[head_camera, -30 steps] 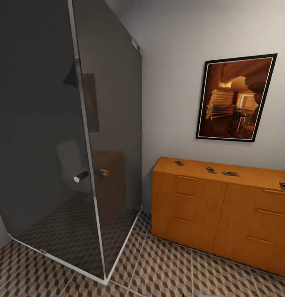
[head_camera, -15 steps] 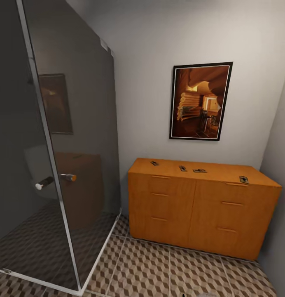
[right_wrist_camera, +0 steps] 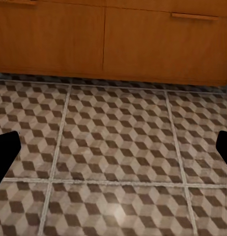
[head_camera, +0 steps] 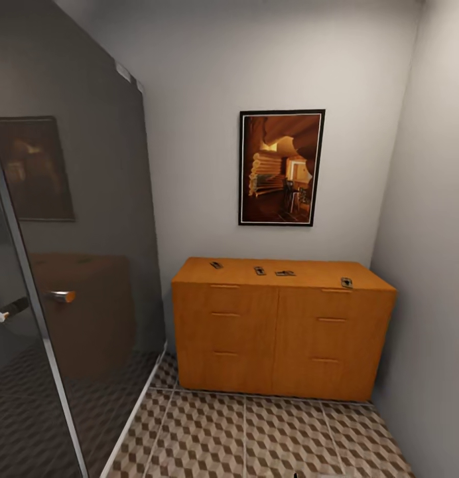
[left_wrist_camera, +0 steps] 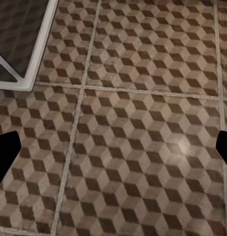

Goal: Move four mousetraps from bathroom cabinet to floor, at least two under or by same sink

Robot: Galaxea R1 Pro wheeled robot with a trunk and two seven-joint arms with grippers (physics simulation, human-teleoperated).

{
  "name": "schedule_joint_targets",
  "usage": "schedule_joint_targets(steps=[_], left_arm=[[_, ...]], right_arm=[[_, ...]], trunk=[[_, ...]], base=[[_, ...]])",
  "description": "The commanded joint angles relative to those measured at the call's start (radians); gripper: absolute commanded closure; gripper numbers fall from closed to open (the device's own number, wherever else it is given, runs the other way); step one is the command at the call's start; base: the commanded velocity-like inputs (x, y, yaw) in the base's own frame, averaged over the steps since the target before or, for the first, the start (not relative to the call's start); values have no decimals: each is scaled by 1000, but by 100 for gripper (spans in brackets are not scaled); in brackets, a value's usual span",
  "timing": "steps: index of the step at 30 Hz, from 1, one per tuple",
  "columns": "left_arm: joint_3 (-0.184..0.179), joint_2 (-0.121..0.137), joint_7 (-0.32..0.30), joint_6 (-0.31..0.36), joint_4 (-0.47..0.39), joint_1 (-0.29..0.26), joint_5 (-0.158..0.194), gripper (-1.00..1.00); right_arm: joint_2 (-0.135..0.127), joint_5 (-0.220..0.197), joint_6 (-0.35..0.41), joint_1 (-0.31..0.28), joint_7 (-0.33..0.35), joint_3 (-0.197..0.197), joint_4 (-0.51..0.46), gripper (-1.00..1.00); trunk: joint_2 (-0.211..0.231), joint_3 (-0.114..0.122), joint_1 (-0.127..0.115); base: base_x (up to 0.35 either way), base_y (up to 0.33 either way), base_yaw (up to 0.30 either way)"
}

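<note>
The orange-brown cabinet (head_camera: pixel 282 332) stands against the far wall, its drawers closed. Several mousetraps lie spread along its flat top: one at the left (head_camera: pixel 216 265), two close together near the middle (head_camera: pixel 259 270) (head_camera: pixel 284 273), and one toward the right end (head_camera: pixel 346 282). The cube-patterned bathroom floor (head_camera: pixel 256 438) runs from me up to the cabinet. In the left wrist view, my left gripper (left_wrist_camera: pixel 113 152) hangs open over bare tiles. My right gripper (right_wrist_camera: pixel 113 150) is also open above the floor, with the cabinet front (right_wrist_camera: pixel 108 39) just beyond it. The sink is out of view.
A dark glass shower enclosure (head_camera: pixel 77 265) with a chrome door handle (head_camera: pixel 60 296) fills the left side; its white base edge (left_wrist_camera: pixel 37 59) lies near my left gripper. A grey wall (head_camera: pixel 428 232) closes the right. A framed picture (head_camera: pixel 281 168) hangs above the cabinet.
The head view has swung right, so the cabinet now sits centred and fully in view and the shower glass has slid to the left. The mousetraps have not moved.
</note>
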Motion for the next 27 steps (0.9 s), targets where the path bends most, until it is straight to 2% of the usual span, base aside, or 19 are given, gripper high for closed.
schedule_joint_targets(steps=[1,17,27], left_arm=[[-4,1,7,-2,0,0,1,-100],[-3,2,7,-2,0,0,1,-100],[-3,3,7,-3,-1,0,1,-100]], right_arm=[[-1,1,-2,-1,-9,5,1,-100],[0,0,-2,-1,-9,5,1,-100],[-1,0,-2,-2,-9,5,1,-100]], trunk=[[-1,0,0],[-1,13,0],[-1,15,0]], base=[[0,-5,-262],[0,-1,-258],[0,0,-57]])
